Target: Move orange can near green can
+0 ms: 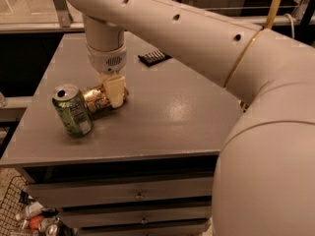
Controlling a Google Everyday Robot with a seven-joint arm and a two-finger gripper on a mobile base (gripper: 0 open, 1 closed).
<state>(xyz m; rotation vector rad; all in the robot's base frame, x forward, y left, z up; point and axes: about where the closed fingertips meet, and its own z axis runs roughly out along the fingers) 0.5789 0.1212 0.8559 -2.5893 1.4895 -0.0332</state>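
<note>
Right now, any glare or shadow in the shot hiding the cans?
Camera view: dim warm light; a soft sheen on the table right of the gripper, which sits at the orange can; bright glints on that can; green can beside it shows clearly, neither hidden by shadow.

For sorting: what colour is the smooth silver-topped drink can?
Green can, camera view; open gripper is at dented orange-gold can beside it.

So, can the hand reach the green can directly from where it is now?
Probably not directly. The hand sits at the orange can, which lies on its side between it and the green can. From above, though, the green can looks free.
</note>
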